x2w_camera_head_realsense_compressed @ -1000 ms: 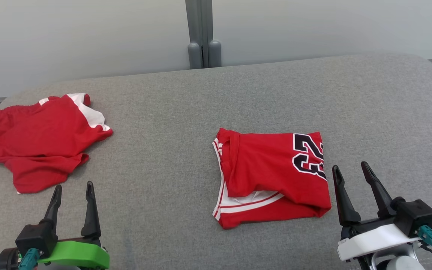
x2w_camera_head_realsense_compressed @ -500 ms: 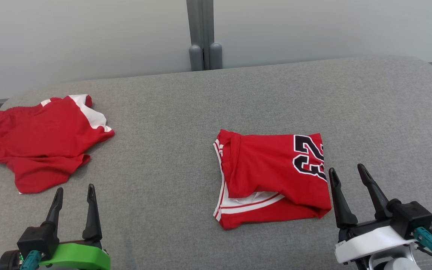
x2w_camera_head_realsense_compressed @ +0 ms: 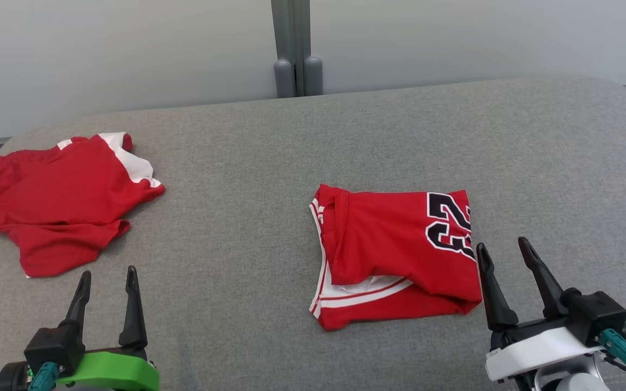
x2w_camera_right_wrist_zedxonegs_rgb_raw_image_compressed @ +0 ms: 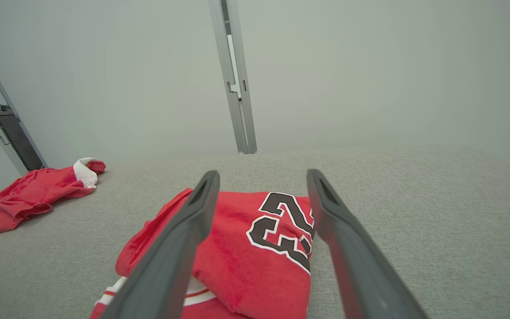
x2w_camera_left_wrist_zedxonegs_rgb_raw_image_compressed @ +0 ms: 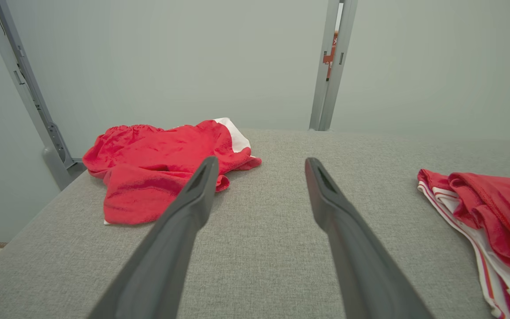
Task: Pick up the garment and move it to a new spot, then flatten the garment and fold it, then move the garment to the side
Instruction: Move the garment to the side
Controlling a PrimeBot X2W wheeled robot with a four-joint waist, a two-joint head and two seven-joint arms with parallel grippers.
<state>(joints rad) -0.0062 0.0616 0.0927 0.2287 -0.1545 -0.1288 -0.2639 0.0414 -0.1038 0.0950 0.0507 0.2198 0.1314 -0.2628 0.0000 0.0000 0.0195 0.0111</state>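
Both arms sit low in the frame's bottom corners, fingers pointing up, the left wrist [x2w_camera_head_realsense_compressed: 101, 369] cased in green and the right wrist [x2w_camera_head_realsense_compressed: 541, 347] in white. The left jaws and right jaws are spread wide and hold nothing. The folded red jersey [x2w_camera_head_realsense_compressed: 394, 255], a smooth knit with a black number and white trim, lies centre-right on the grey woven table [x2w_camera_head_realsense_compressed: 237, 217], just beside the right jaws. Crumpled red shorts [x2w_camera_head_realsense_compressed: 57, 201] lie at the left.

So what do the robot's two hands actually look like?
Both have two long, dark, tapering fingers rising from a black block with a teal plug. The left gripper sits on a bright green collar; the right gripper on a white collar.
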